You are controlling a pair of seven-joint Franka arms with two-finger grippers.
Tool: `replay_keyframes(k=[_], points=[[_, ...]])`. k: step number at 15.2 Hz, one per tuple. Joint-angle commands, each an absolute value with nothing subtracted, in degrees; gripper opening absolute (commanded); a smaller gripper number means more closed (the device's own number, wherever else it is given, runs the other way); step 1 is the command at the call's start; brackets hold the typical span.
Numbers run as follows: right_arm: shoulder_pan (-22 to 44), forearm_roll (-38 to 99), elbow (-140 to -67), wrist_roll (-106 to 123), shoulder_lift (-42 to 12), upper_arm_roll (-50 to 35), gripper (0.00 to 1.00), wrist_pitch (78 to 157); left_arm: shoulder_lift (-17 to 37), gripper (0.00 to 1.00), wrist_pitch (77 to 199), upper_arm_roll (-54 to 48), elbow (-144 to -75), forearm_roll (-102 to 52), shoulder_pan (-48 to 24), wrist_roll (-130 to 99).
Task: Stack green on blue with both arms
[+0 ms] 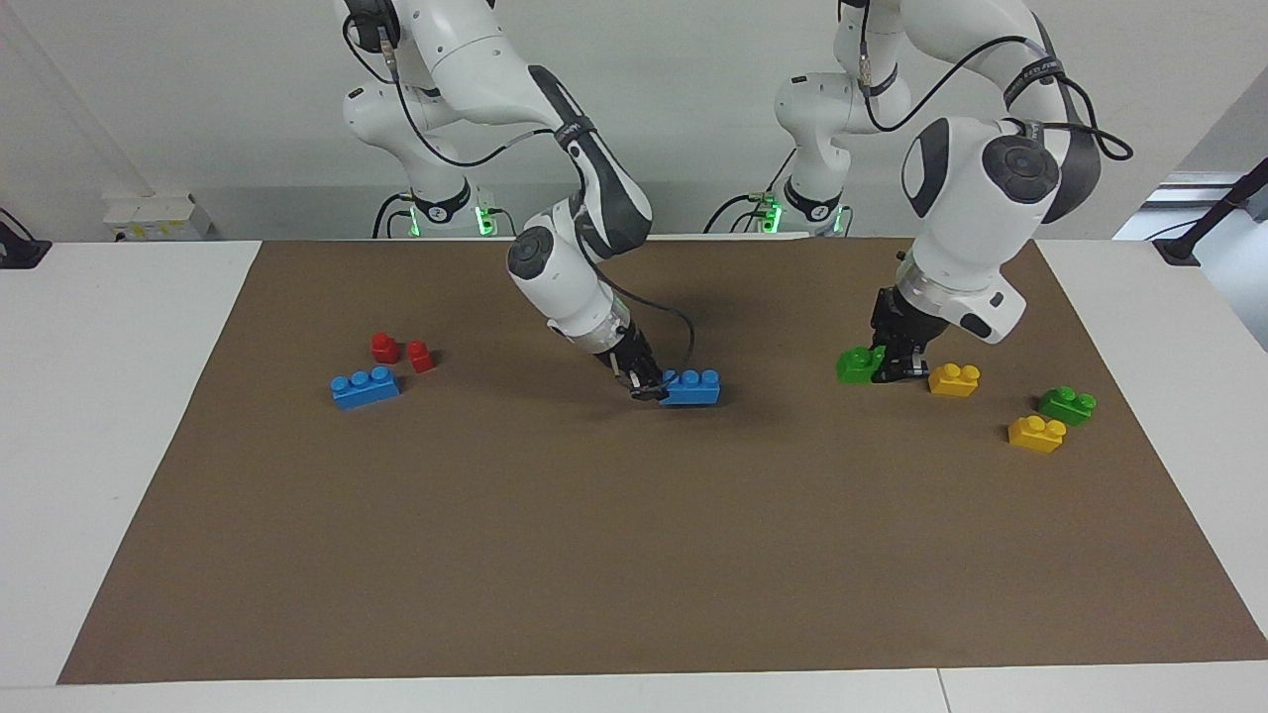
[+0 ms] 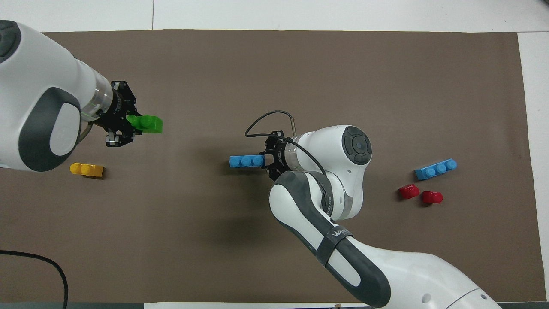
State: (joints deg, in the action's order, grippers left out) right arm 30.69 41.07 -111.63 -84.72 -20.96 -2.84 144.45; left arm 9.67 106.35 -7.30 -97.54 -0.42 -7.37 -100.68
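In pincers (image 1: 649, 384) (image 1: 889, 362): blue (image 1: 690, 387) (green (image 1: 855, 364))

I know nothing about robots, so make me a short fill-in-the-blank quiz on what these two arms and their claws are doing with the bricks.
1. The left claw is at a ____ brick.
2. The right claw is at the end of a blue brick with ____ studs.
3. Beside the other blue brick lie two small ____ pieces.

Missing words: green; three; red
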Motion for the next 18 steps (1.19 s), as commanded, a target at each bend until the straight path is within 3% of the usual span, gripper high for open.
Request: replay_keyframes(k=[1, 4, 10, 18], points=[[30.8, 45.6, -113.7, -79.2, -20.9, -2.8, 0.00, 147.1, 5.9, 0.00, 114.8, -6.7, -105.7, -1.0, -11.8, -107.6], [30.8, 48.4, -113.9, -76.6, -21.7, -2.8, 0.00, 148.0, 4.5, 0.00, 122.3, -6.6, -111.9, -1.0, -16.8, -112.1], [31.6, 48.6, -114.4, -76.4, -22.1, -2.8, 0.00, 149.1, 7.4, 0.00, 128.7, -6.4, -114.7, -0.4, -24.2, -118.9], [31.6, 48.6, -114.8, -76.4, -22.0, -2.7, 0.00, 149.1, 7.5, 0.00, 133.7, -6.4, -120.0, 2.6, -27.1, -123.1]])
